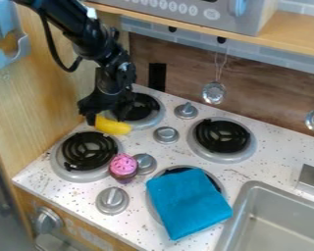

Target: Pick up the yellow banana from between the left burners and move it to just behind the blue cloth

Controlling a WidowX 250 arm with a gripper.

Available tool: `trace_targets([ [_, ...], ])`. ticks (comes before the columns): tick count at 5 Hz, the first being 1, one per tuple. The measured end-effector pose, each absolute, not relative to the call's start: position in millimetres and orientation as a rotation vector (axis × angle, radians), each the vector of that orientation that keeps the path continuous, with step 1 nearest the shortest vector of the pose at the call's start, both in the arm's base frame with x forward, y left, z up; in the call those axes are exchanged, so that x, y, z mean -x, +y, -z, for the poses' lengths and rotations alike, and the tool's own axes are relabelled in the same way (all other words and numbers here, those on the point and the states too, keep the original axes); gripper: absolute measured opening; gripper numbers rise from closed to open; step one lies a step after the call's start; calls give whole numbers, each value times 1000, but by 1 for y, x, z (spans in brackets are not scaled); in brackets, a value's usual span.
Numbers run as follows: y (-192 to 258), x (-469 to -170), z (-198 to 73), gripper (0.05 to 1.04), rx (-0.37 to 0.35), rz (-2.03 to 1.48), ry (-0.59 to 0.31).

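Yellow, banana-like piece: located at the left, by the near rim of the far-left burner; smooth skin, rounded right end, left end partly hidden under the black gripper. End-effector state: cannot be told whether it is spread, pressed together or pinching the piece, since its dark parts merge with the dark coil behind. Step in hand, as judged: the contact or grasp stage at the yellow piece. Next move would call for a grip confirmed across the narrow width, with moderate pressure, and care not to catch the raised coil. Near-left burner lies just nearer: ridged matte-black spiral in a dull metallic ring. Beside its right rim, a toy cupcake: domed, bumpy pink top on a darker tapered base, close against a round grey knob. Farther right, blue cloth, soft, roughly rectangular, folded, draped over the near-right burner; probably limp if handled. Far-right burner uncovered. Counter: pale, speckled, flat. Near right, grey sink: rounded corner, smooth walls. Wood-grain panel at left.
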State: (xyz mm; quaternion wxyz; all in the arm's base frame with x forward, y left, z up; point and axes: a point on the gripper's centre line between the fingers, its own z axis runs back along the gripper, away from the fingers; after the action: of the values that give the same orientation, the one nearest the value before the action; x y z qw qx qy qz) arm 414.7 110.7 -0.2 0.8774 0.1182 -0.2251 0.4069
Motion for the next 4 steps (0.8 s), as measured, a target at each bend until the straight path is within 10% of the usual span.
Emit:
trace_targets([
  [4, 129, -431, 28, 1001, -364, -942, -419],
])
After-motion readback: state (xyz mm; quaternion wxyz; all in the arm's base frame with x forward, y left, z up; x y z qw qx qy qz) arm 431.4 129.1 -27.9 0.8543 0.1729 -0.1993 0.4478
